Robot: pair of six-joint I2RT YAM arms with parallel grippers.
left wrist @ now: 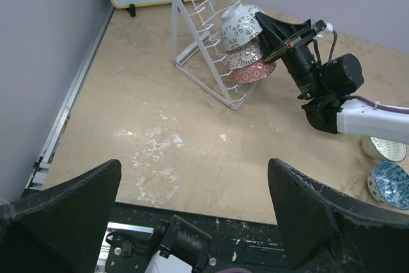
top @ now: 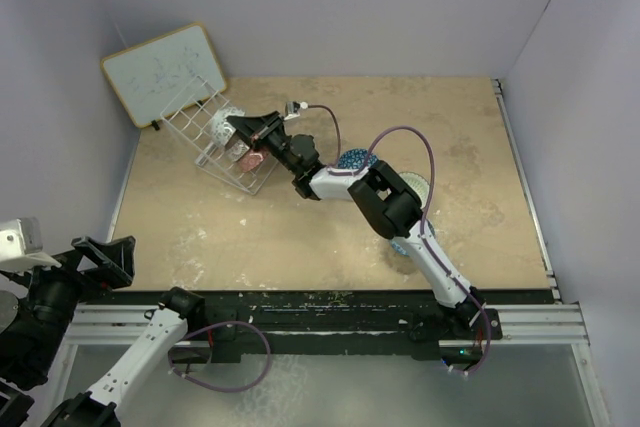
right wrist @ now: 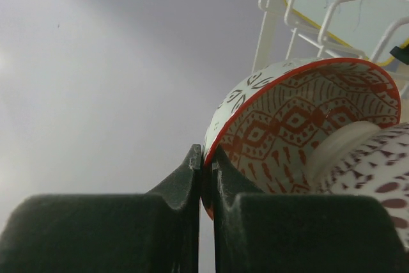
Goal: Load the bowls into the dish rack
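Red-patterned round ceramic bowl [right wrist: 300, 126] sits tilted around the middle of the white wire-grid dish rack [left wrist: 192, 36], against a racked cream bowl with brown markings [right wrist: 377, 164]; the right tool [right wrist: 206, 158] is clamped on its rim. Judged best: settle it against the wires before releasing, then retreat straight back, lest it roll out. Left tool [left wrist: 193, 167] gapes idle near the tabletop [left wrist: 160, 126] edge; a blue bowl [left wrist: 390, 183] and a cream-white bowl [left wrist: 383, 148] wait beside the right arm [left wrist: 377, 123].
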